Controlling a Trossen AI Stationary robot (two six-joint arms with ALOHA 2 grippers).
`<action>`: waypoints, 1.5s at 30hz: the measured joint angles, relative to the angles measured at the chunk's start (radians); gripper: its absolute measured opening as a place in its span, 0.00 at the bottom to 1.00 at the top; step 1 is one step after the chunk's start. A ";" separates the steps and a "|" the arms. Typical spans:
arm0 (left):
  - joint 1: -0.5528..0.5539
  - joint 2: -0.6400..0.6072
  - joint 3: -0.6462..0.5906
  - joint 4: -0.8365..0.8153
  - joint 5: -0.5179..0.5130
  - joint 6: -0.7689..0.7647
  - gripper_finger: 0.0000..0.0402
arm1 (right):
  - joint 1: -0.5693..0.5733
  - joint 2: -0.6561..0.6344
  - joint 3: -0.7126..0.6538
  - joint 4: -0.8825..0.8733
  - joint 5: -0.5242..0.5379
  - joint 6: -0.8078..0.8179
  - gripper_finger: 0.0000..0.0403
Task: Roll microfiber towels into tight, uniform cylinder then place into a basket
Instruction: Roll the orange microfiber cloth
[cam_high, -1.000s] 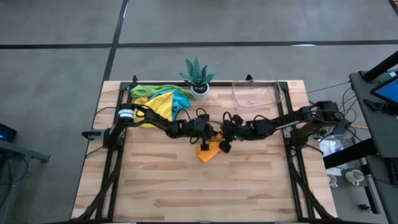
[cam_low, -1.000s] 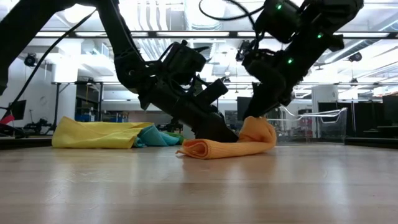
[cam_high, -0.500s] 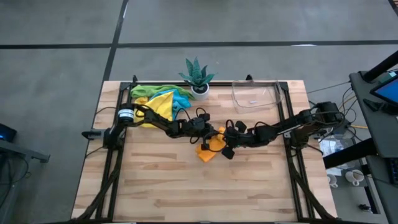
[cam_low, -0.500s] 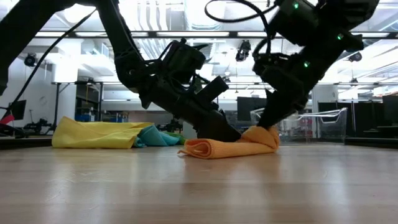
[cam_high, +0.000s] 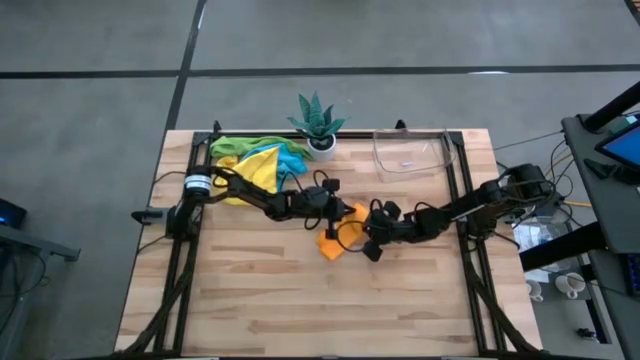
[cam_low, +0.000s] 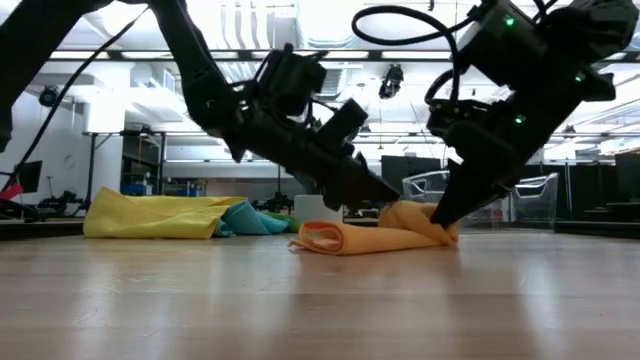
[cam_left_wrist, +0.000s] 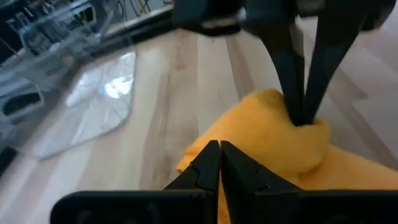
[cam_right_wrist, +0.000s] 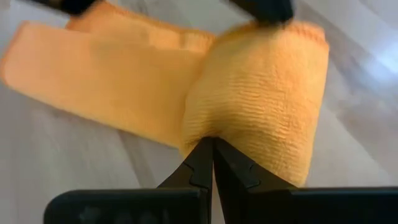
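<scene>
Not far along with the job. Only one towel, the orange towel (cam_high: 335, 238), partly rolled, lying near the middle of the surface (cam_high: 330, 300) in the high view, one end thick and bunched, the other end flat. Nothing in the basket (cam_high: 410, 152) at the upper right. A pile of other towels (cam_high: 255, 160) waited at the upper left, beside the potted plant (cam_high: 318, 122). All of those left to roll and put away.

Reached in low from the left side, the left claw (cam_high: 338, 210), pressed together at the top edge of the orange cloth. Stretched in from the right side, the right claw (cam_high: 374, 243), also pressed together, tips tucked into the fat rolled end. Looked pinched on the cloth, but hard to be sure.
</scene>
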 joint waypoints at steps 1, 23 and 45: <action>-0.001 -0.013 -0.003 -0.007 -0.007 0.001 0.00 | 0.004 0.000 -0.004 0.000 0.003 0.005 0.02; -0.084 0.027 0.025 -0.177 -0.112 -0.006 0.00 | 0.014 0.001 -0.026 0.072 0.043 -0.006 0.02; -0.097 -0.032 0.008 -0.212 -0.530 0.209 0.00 | 0.014 0.001 -0.034 0.072 0.041 -0.005 0.02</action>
